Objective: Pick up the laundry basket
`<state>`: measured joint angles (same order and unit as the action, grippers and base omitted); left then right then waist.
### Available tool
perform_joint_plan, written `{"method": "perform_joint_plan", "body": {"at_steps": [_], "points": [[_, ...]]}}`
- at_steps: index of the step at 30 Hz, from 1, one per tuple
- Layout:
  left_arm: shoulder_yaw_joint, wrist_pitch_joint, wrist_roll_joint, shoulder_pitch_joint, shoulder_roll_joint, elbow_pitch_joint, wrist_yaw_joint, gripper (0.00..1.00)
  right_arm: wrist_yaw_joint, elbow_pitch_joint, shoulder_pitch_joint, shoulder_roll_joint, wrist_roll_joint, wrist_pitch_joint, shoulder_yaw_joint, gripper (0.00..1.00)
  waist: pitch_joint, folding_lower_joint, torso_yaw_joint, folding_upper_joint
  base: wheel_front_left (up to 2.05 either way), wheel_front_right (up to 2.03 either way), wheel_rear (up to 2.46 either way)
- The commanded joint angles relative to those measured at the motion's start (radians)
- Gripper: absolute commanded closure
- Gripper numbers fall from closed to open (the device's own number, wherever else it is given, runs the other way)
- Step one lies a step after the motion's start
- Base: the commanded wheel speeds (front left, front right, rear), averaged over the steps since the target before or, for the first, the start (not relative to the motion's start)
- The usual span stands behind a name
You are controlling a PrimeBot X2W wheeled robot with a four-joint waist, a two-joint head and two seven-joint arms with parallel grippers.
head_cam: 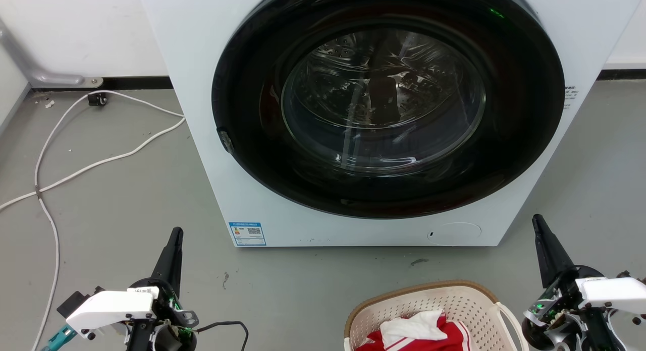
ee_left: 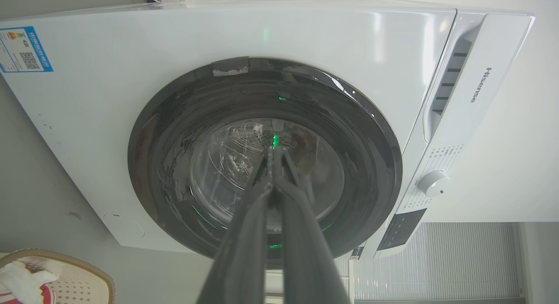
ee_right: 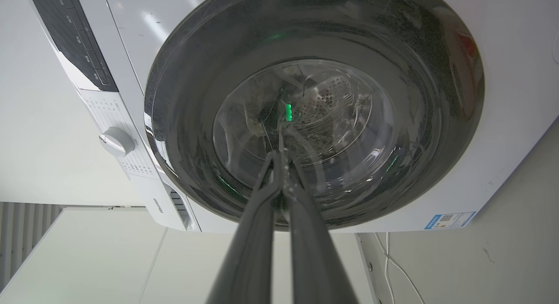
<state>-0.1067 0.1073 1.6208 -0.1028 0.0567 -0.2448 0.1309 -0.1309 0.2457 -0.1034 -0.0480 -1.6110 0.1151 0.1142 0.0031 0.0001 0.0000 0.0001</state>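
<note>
Head view has the laundry basket (head_cam: 419, 287) standing on the grey floor (head_cam: 126, 205) in front of the washer (head_cam: 202, 63), before the right half of its front and apart from it, cut off by the bottom edge of the picture. Its brown braided rim, perforated cream wall and one white side handle (head_cam: 509, 315) show, and a red and white garment (head_cam: 419, 333) lies inside. The left wrist view catches the basket (ee_left: 78, 286) at its lower left corner, again just off the washer's front. The right gripper (head_cam: 538, 220) hangs beside the basket, level with the washer's lower right corner; its jaws are pressed together tip to tip and hold nothing, which the right wrist view confirms (ee_right: 281, 155). The left gripper (head_cam: 176, 235) hangs before the washer's lower left corner, well apart from the basket; its jaws are likewise closed and empty, meeting at the tips in the left wrist view (ee_left: 273, 153). Both point at the washer's round dark door (head_cam: 388, 104). A blue label (head_cam: 247, 233) with a QR code sits at the washer's lower left front; its print is too small to read. "Hisense" (ee_left: 480, 85) reads on the drawer front beside the dial (ee_left: 432, 183). A white cable (head_cam: 75, 169) trails over the floor left of the washer.
</note>
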Motion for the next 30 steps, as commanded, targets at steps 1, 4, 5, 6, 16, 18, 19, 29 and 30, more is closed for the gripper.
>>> {"method": "perform_joint_plan", "body": {"at_steps": [1,4,5,6,16,18,19,29,30], "points": [[-0.003,0.004,-0.004,-0.011,-0.001,-0.001,0.003,1.00,0.000,0.001,-0.011,-0.004,-0.004,0.001,-0.001,1.00,0.000,-0.0001,0.000,-0.0001,0.00,0.00,0.00],[-0.003,0.005,-0.004,-0.011,-0.001,-0.001,0.003,1.00,0.000,0.001,-0.011,-0.004,-0.004,0.001,-0.001,1.00,0.000,-0.0001,0.000,-0.0001,0.00,0.00,0.00],[-0.003,0.004,-0.005,-0.011,-0.001,-0.001,0.003,1.00,0.000,0.001,-0.011,-0.004,-0.004,0.002,-0.001,1.00,0.000,-0.0001,0.000,-0.0001,0.00,0.00,0.00],[-0.004,0.003,-0.005,-0.011,-0.001,-0.001,0.003,1.00,0.000,0.001,-0.011,-0.004,-0.004,0.001,-0.001,1.00,0.000,-0.0001,0.000,-0.0001,0.00,0.00,0.00],[-0.005,0.004,-0.006,-0.011,-0.002,-0.001,0.003,1.00,0.000,0.001,-0.011,-0.004,-0.004,0.001,-0.001,1.00,0.000,-0.0001,0.000,-0.0001,0.00,0.00,0.00],[-0.005,0.004,-0.006,-0.011,-0.002,-0.001,0.003,1.00,0.000,0.001,-0.011,-0.004,-0.004,0.001,-0.001,1.00,0.000,-0.0001,0.000,-0.0001,0.00,0.00,0.00],[-0.005,0.005,-0.006,-0.011,-0.002,-0.001,0.003,1.00,0.000,0.001,-0.011,-0.004,-0.004,0.001,-0.001,1.00,0.000,-0.0001,0.000,-0.0001,0.00,0.00,0.00],[0.009,-0.021,-0.016,0.021,-0.006,0.000,0.000,0.00,0.000,0.013,0.023,0.003,0.015,-0.025,-0.010,0.00,0.000,0.0000,0.000,-0.0001,0.00,0.00,0.00],[0.009,-0.026,-0.031,0.022,-0.006,0.004,0.000,0.00,0.000,0.011,0.024,0.003,0.026,-0.030,-0.010,0.00,0.001,0.0000,0.000,-0.0001,0.00,0.00,0.00]]}}
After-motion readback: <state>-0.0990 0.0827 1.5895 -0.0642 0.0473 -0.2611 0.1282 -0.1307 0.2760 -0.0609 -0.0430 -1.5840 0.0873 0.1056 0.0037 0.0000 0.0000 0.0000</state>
